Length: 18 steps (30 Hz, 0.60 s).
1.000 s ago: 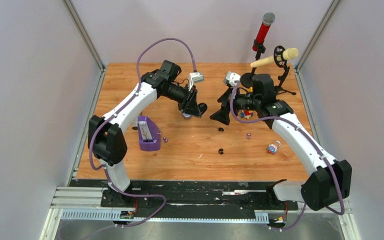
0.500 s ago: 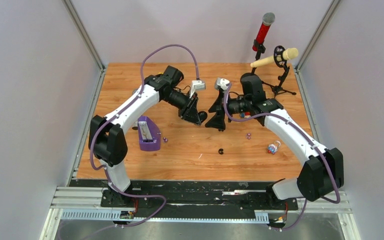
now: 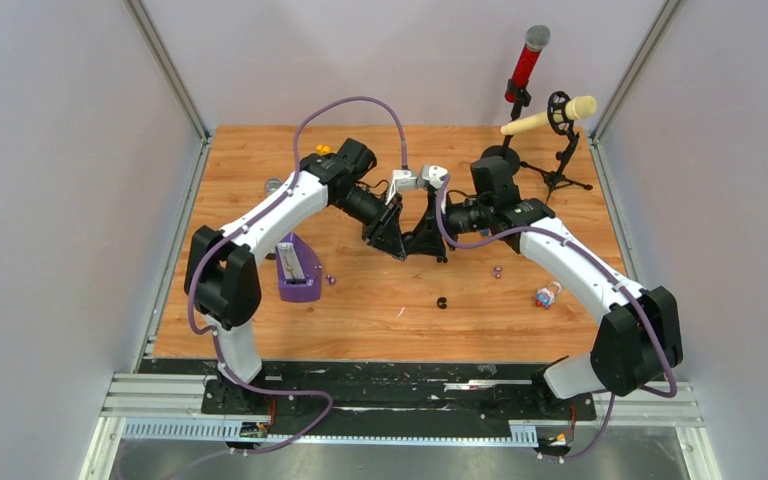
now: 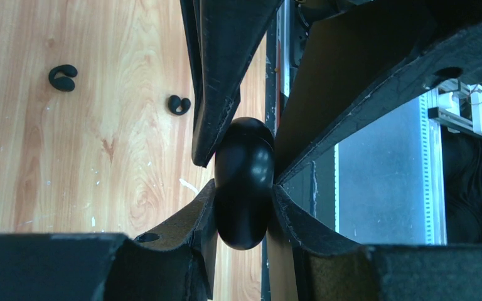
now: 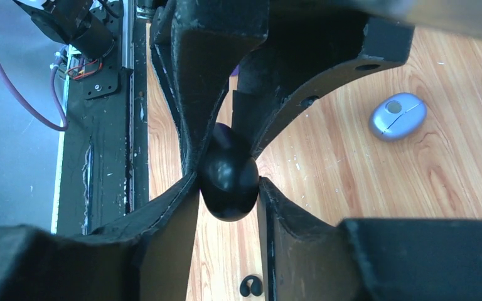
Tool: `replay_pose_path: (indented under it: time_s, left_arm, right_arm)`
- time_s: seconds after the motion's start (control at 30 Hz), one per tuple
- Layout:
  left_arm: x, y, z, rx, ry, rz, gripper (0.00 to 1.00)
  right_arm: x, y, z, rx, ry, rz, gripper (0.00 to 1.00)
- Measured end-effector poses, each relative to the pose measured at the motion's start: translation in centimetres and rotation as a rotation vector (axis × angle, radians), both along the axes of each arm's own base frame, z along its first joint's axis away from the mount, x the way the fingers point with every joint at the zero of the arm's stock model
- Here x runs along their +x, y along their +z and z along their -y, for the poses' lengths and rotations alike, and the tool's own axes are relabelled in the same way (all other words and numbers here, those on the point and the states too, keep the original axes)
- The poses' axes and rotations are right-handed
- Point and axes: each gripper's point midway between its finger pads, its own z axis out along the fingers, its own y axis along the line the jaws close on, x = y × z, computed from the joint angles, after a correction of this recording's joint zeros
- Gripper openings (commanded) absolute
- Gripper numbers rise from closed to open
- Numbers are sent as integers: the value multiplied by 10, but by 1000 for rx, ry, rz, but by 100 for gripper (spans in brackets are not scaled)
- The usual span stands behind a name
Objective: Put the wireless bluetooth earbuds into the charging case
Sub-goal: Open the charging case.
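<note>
Two pincers: left pincer [image 3: 396, 246] and right pincer [image 3: 423, 244] meet tip to tip near the centre of the tabletop [image 3: 260, 330].
Left pincer: narrow, a pad pressed on each broad side of the black charging case [image 4: 245, 183].
Right pincer: clamped on the same case from the opposite end, one finger on each side.
Case lid: cannot tell, only the edge shows.
Black earbuds: both loose on the wood, outside the case; near black earbud [image 4: 179, 105], far black earbud [image 4: 63, 78], apart from each other.
Purple earbuds: first purple earbud [image 3: 497, 270] at 4 o'clock from the pincers; second purple earbud [image 3: 330, 280] just beside the purple metronome [image 3: 297, 268].
Purple metronome: 9 o'clock side.
Grey case [image 5: 397, 116]: closed, alone on the wood.
Small toy figure keyring: lying at 4 o'clock.
</note>
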Motion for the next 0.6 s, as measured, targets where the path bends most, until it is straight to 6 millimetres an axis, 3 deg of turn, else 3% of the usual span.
replay_pose_path:
  time_s: [0.1,0.33,0.6]
  left_arm:
    - [0,-4,0,4,-10,5,33]
    - [-4,-9,0,12,-26,-9,62]
    - [-8,-9,-1,18,-33,-30,77]
  right_arm:
    - [-3,-3,0,-3,7,-6,21]
    - [-7,-7,1,-11,24,-5,1]
    - [-13,-8,5,-18,39,19,0]
